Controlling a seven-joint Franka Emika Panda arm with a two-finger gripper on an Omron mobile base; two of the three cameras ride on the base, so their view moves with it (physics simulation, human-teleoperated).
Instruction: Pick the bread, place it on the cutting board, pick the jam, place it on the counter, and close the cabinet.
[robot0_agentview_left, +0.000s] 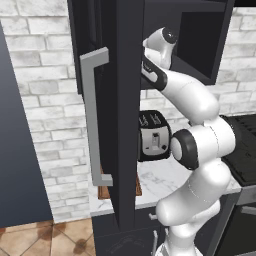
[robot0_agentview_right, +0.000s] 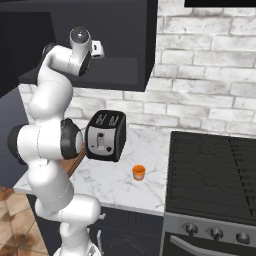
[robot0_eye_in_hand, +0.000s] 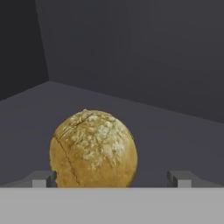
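The bread (robot0_eye_in_hand: 92, 148), a round golden-tan bun, rests on the dark floor inside the cabinet (robot0_agentview_right: 110, 30). My gripper (robot0_eye_in_hand: 113, 179) is open. Its fingertips (robot0_eye_in_hand: 43, 179) stand wide on either side of the bun, which sits nearer the left one, and I cannot tell whether it touches. The arm reaches up into the cabinet past its open door (robot0_agentview_left: 120, 100). The jam (robot0_agentview_right: 138, 172), a tiny orange jar, stands on the white marble counter (robot0_agentview_right: 115, 187) in front of the toaster. An edge of the reddish-brown cutting board (robot0_agentview_left: 105, 191) shows below the door.
A black toaster (robot0_agentview_right: 105, 135) stands on the counter behind the arm's elbow. The black stovetop (robot0_agentview_right: 215, 170) lies to the right. The open door's long grey bar handle (robot0_agentview_left: 92, 120) juts out at the left. White brick wall (robot0_agentview_right: 210, 75) runs behind.
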